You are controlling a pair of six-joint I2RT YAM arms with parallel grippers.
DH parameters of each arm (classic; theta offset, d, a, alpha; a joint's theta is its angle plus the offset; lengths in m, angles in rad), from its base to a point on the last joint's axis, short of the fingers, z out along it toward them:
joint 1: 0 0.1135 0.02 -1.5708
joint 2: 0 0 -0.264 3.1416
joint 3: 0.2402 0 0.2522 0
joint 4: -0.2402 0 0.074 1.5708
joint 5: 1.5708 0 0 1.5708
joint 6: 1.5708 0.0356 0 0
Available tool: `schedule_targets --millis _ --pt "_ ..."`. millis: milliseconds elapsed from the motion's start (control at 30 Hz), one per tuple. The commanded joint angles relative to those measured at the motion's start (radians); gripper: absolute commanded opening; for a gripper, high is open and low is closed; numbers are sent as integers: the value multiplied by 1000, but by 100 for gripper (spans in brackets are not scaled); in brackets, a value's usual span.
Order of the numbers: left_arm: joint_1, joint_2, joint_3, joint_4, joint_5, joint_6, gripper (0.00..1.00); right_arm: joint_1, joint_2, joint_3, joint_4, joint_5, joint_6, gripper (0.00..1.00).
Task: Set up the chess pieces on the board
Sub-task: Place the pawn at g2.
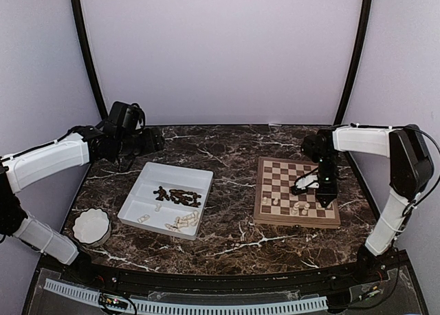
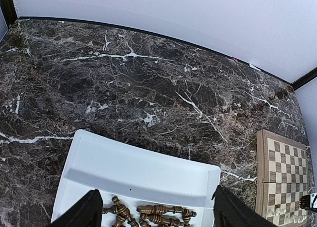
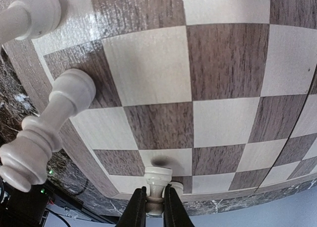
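The right end effector [image 3: 154,198] pinches a pale piece [image 3: 157,178] standing at the edge of the board [image 3: 233,63] and should release it next, while the left end effector [image 2: 157,203] hangs wide above the tray [image 2: 124,162].

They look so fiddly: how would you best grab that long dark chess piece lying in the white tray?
The long dark chess piece lies flat on its side in the white tray, so probably pinch its thin middle stem, coming straight down from above, jaws crosswise to its length.
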Motion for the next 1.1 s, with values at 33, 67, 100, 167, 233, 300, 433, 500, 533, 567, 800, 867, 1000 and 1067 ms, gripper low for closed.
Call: schedule_targets --millis 33,67,100,167,233,300,433,500,533,567,800,867,1000,1067 --pt "0 -34 -15 19 13 -5 80 -3 13 6 12 -3 23 15" --pt "0 -35 -15 19 14 -5 80 -4 14 6 12 -3 24 16" --pt "0 -36 -16 20 14 -5 80 -4 15 6 14 1 25 18" --pt "0 -37 -18 20 15 -6 80 -3 15 6 14 3 25 21" --pt "1 -38 -20 20 15 -6 80 -4 14 7 14 3 25 21" --pt "1 -38 -22 20 17 -6 80 -4 14 9 16 6 27 22" --pt "0 -36 -24 25 23 -7 80 -3 12 14 18 4 27 23" --pt "1 -34 -24 26 27 -9 80 -3 12 18 17 -4 27 24" --pt "1 -34 -24 27 28 -10 80 -3 12 20 17 -8 27 26" --pt "1 -34 -23 28 30 -10 80 -3 10 19 15 -10 27 31" --pt "1 -35 -24 20 32 1 79 -3 -20 53 -29 -47 18 36" --pt "0 -30 -19 -9 32 4 78 -4 -40 91 -55 -85 16 37" --pt "0 -11 -8 -150 74 42 64 -6 -88 165 -76 -176 27 37" --pt "-2 -4 -9 -218 123 65 54 -11 -111 185 -65 -236 40 38"
